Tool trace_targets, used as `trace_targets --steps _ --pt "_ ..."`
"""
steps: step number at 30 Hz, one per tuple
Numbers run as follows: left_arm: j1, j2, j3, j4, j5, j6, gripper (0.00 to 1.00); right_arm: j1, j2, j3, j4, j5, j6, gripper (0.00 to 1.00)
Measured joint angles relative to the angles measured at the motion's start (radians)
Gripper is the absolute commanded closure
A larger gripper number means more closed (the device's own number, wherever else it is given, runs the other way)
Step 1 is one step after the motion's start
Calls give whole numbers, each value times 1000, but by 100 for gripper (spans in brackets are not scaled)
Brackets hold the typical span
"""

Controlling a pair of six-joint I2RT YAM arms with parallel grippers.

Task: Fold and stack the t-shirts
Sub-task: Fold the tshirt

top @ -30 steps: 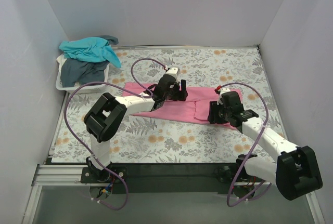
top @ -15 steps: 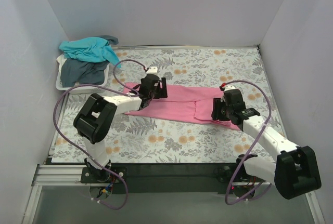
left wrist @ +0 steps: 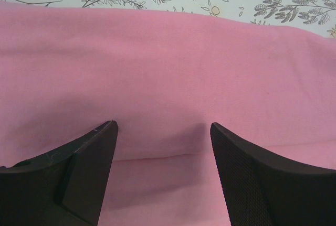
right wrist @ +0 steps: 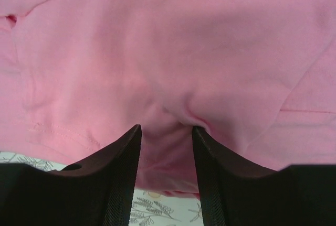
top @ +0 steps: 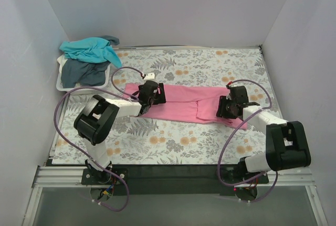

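Cloth fills the middle of the floral-print desk (top: 210, 63): a soft bubblegum pink cotton t-shirt (top: 184, 105) lies flat as a long band running left to right, with a folded edge across it near the centre. The left gripper (top: 157, 94) sits on the band's left part, and its wrist view shows the left gripper (left wrist: 163, 126) with jaws spread wide, both tips down on the pink fabric (left wrist: 168, 58) and a shallow crease between them. The right gripper (top: 224, 106) rests on the band's right end near the front edge; in its own view the right gripper (right wrist: 166, 129) has its jaws part open on the wrinkled shirt (right wrist: 173, 42), a clear gap between the tips and nothing pinched. At the desk's far left corner a white plastic basket (top: 63, 85) holds a dark slate grey-blue t-shirt (top: 84, 72), with a bright teal t-shirt (top: 92, 47) heaped on top, both crumpled.
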Motion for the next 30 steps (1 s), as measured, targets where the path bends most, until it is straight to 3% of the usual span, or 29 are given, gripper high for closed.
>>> trace_targets --steps 11,20,30 --pt "-16 -56 -145 160 3 -111 34 -24 273 246 53 -13 -12 63" --pt "-106 -174 -299 208 3 -227 34 -25 489 512 18 27 -115 63" --pt "-242 -190 -352 276 0 -330 34 -31 750 906 -69 -18 -250 62"
